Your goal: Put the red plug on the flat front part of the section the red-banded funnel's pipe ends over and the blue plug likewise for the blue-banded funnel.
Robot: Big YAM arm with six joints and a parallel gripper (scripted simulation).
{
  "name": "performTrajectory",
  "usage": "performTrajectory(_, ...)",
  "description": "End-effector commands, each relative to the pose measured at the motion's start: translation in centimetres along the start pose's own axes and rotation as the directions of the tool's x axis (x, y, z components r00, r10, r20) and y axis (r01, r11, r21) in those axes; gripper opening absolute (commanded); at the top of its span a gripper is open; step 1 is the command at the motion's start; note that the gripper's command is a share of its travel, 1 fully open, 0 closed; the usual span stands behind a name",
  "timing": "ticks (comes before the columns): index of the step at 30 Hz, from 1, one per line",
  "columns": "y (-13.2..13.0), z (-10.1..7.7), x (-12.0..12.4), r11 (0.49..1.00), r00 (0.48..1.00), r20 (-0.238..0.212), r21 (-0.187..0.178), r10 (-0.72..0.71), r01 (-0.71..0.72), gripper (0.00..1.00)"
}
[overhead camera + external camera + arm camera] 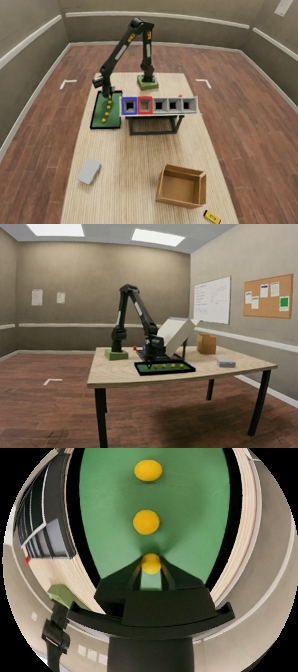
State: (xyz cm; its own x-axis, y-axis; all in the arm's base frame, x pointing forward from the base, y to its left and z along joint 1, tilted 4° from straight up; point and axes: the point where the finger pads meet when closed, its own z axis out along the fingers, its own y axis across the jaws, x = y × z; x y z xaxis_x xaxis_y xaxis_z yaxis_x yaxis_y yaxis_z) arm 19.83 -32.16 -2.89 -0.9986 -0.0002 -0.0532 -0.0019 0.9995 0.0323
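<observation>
My gripper is down at the back end of the green marble tray and is shut on a yellow marble. Several more yellow marbles lie in a row ahead of it on the tray. The blue-banded funnel and the red-banded funnel are the two leftmost in the funnel row. The white sloping cover hides the pipes. The red plug stands behind the rack. The blue plug shows faintly beside the arm.
Three plain grey funnels continue the row to the right. A cardboard box, a grey block and a yellow level lie on the table. The arm's green base stands behind the rack.
</observation>
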Motion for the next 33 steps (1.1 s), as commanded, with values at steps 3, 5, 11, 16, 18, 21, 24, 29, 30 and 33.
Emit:
performTrajectory(3,-0.5,-0.5,-0.3,1.0,1.0,0.009,0.014,-0.001,0.001,0.0)
performTrajectory(5,-0.5,-1.4,-0.3,1.0,1.0,0.009,0.014,-0.001,0.001,0.0)
performTrajectory(11,-0.3,-7.1,-0.2,1.0,1.0,0.009,0.014,-0.001,0.001,0.0)
performTrajectory(16,-0.2,-11.8,-0.2,1.0,1.0,0.009,0.014,-0.001,0.001,0.0)
performTrajectory(18,-0.1,-13.7,-0.1,1.0,1.0,0.009,0.014,-0.001,0.001,0.0)
performTrajectory(21,-0.1,-14.7,-0.1,1.0,1.0,0.009,0.014,-0.001,0.001,0.0)
performTrajectory(24,-0.1,-14.6,-0.1,1.0,1.0,0.008,0.012,-0.001,0.001,0.0)
performTrajectory(29,-0.1,-14.6,-0.2,1.0,1.0,0.005,0.007,-0.001,0.001,0.0)
performTrajectory(30,-0.1,-14.6,-0.2,1.0,1.0,0.005,0.006,-0.001,0.001,0.0)
performTrajectory(33,-0.1,-14.6,-0.2,1.0,1.0,0.003,0.004,-0.001,0.001,0.0)
